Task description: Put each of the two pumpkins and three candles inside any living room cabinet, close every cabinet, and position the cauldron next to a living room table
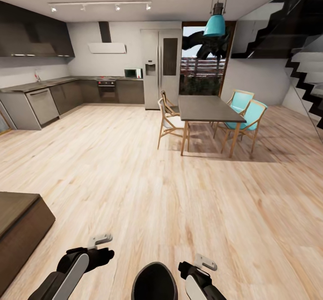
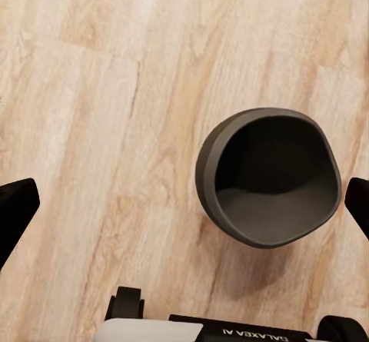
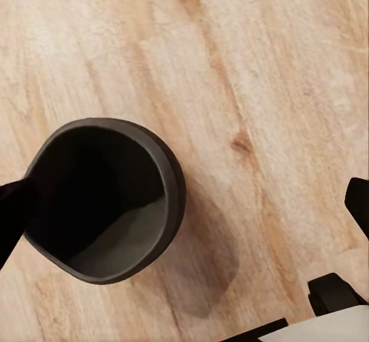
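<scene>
The matte-black cauldron sits low between my two arms, just in front of my base, over the pale wood floor. In the left wrist view the cauldron shows its wide, empty mouth, and my left gripper is open above it with its fingers spread far apart. My right gripper is open too. One of its fingers overlaps the rim of the cauldron; I cannot tell whether they touch. My left gripper and right gripper hang low. Pumpkins and candles are out of view.
The corner of a low dark-brown wooden unit stands at the near left. A dark dining table with wooden and teal chairs is ahead on the right. The kitchen counters and fridge are farther ahead, and the stairs are at the far right.
</scene>
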{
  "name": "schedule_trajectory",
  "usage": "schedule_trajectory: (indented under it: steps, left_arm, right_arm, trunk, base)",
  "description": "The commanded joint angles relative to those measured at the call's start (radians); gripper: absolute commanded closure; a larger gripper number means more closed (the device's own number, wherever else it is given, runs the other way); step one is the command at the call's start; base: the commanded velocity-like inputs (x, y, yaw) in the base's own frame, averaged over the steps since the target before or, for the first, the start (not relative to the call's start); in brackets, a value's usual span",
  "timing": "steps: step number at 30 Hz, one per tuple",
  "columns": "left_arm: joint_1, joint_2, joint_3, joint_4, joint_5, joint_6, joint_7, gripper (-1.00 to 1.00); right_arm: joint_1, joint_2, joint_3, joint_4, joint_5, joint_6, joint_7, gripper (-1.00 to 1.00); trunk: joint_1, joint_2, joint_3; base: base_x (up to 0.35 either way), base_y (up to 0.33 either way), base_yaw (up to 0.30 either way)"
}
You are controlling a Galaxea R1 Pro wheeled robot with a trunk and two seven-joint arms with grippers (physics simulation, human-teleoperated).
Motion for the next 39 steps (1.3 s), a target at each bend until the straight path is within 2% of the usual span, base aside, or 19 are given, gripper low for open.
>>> schedule_trajectory:
  steps: [1,11,36,39]
  left_arm:
    - [-0.001,0.001,-0.003,-0.002,0.011,0.001,0.010,-1.00]
    - [-0.001,0.001,-0.001,-0.031,0.011,0.001,0.010,-1.00]
    - [-0.001,0.001,-0.001,-0.027,0.009,-0.005,0.012,-1.00]
    - [-0.001,-0.002,-0.005,-0.020,0.010,-0.067,0.012,-1.00]
  right_arm:
    - [-0.001,-0.001,0.003,-0.002,-0.004,0.004,-0.007,-1.00]
    - [-0.001,-0.001,0.003,-0.002,-0.004,0.004,-0.007,-1.00]
    - [-0.001,-0.001,0.006,0.045,-0.002,0.013,-0.002,-1.00]
    - [-0.001,-0.001,0.006,0.045,0.000,0.009,0.000,-1.00]
  trunk:
    - [0.000,-0.001,-0.001]
    - [0.000,-0.001,-0.001]
    - [0.096,-0.176,-0.079]
    - [0.108,-0.197,-0.089]
  base:
    - [0.083,0.022,0.000]
    - [0.021,0.006,0.000]
    - [0.000,0.000,0.000]
    - [0.000,0.000,0.000]
